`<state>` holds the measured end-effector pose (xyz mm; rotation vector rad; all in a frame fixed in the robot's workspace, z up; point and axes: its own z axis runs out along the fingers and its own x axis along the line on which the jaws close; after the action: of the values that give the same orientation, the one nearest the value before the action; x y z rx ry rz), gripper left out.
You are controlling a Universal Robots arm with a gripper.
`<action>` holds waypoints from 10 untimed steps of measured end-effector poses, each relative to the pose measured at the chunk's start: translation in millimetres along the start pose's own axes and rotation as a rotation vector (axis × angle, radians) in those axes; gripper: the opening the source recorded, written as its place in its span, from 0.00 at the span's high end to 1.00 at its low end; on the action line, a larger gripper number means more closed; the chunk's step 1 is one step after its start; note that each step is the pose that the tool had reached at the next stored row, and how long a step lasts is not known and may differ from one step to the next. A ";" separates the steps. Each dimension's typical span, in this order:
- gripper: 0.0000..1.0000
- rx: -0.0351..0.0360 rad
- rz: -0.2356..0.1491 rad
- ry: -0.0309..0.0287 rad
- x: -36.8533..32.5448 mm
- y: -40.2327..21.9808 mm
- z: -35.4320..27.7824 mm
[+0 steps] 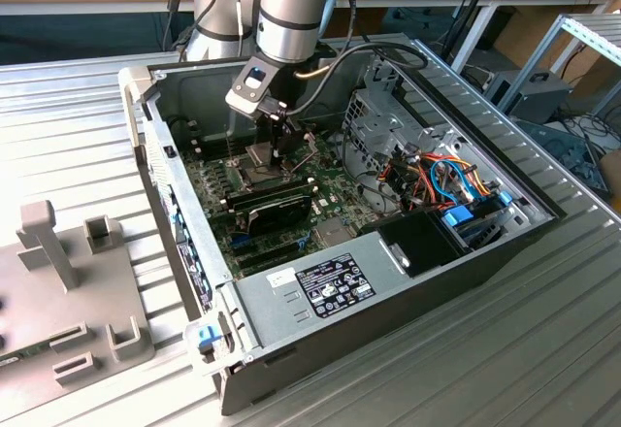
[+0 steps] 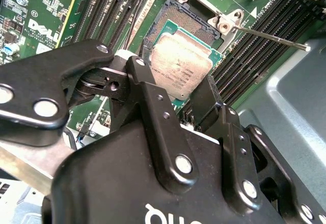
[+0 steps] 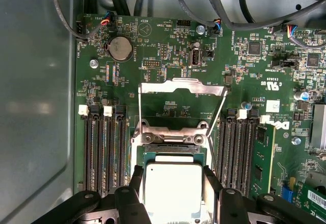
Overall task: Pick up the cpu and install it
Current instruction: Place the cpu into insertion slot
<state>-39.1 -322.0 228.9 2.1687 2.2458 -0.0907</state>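
Observation:
The cpu (image 3: 173, 191) is a flat square chip with a dull silvery top on a green edge, also seen in the second wrist view as the cpu (image 2: 179, 70). My gripper (image 3: 173, 180) is shut on it, one black finger (image 2: 147, 89) against each side. The chip hangs slightly tilted just over the dark square socket (image 2: 184, 21) on the green motherboard (image 3: 168, 46). The shiny socket frame (image 3: 182, 107) is hinged open behind the socket. In the exterior view my gripper (image 1: 277, 150) reaches down into the open computer case (image 1: 485, 116).
Rows of black memory slots (image 3: 104, 152) flank the socket on both sides. The thin socket lever (image 2: 270, 36) sticks out beside it. A drive cage (image 1: 388, 126), coloured cables (image 1: 446, 180) and the power supply (image 1: 320, 286) fill the case. A grey fixture (image 1: 58, 291) stands at the exterior view's left.

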 end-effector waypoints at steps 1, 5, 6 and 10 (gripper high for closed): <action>0.45 -0.0001 0.000 0.0001 0.1 0.1 0.2; 0.45 0.0000 0.000 -0.0010 0.3 0.2 5.0; 0.45 0.0001 0.000 -0.0013 0.4 0.2 6.5; 0.45 0.0001 0.000 -0.0013 0.5 -1.3 8.7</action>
<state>-40.6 -322.0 220.2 2.1681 2.2450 -0.0922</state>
